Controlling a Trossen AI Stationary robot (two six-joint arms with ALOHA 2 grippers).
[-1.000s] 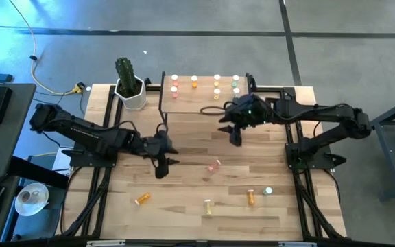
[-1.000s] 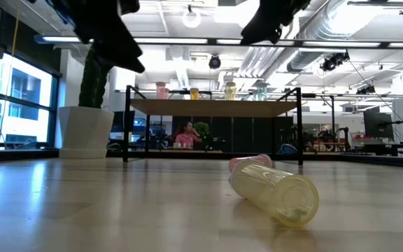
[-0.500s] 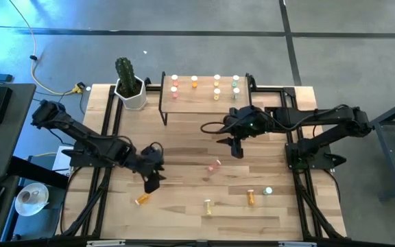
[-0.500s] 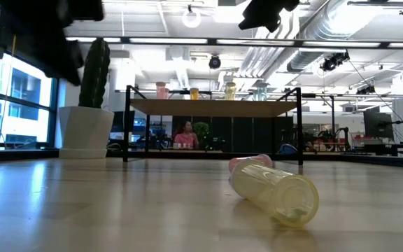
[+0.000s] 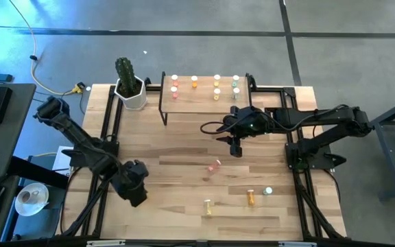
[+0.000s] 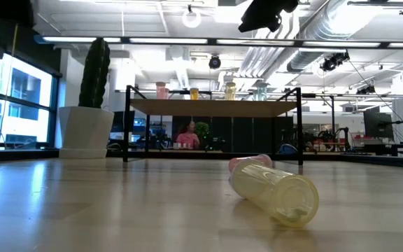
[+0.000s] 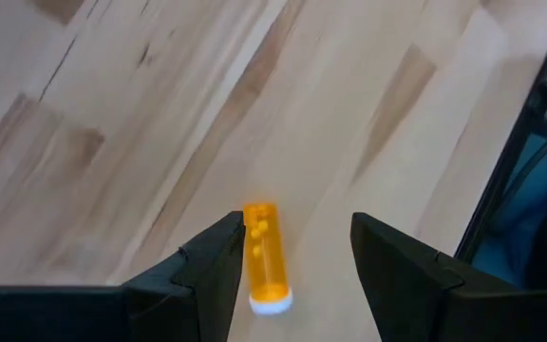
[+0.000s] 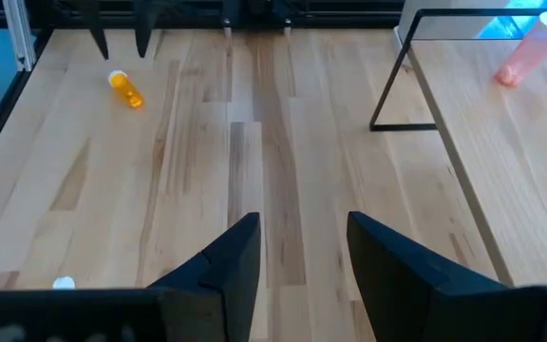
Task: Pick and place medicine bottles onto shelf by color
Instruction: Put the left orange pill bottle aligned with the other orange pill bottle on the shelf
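My left gripper (image 7: 297, 228) hangs open over the table's near left part (image 5: 136, 193), pointing steeply down. An orange medicine bottle (image 7: 264, 255) lies on its side on the wood below it, white cap toward the wrist. The fingers stand on either side of the bottle, apart from it. My right gripper (image 8: 302, 228) waits open in the air in front of the shelf (image 5: 204, 97), holding nothing. Several bottles stand upright on the shelf. A pink (image 5: 215, 165), a yellow (image 5: 208, 205), an orange (image 5: 251, 197) and a green bottle (image 5: 268, 191) lie or stand on the table.
A white pot with a cactus (image 5: 129, 86) stands at the far left, beside the shelf. Black frame rails (image 5: 108, 116) run along the table's left and right sides. In the low view the yellow bottle (image 6: 275, 192) lies close to the camera, with the pink one (image 6: 249, 162) behind it.
My left gripper has swung from the table's middle toward its near left corner, sinking a little and rolling at the wrist, and now stands over the orange bottle. My right gripper has shifted slightly toward the near edge, then kept still. No bottle has moved.
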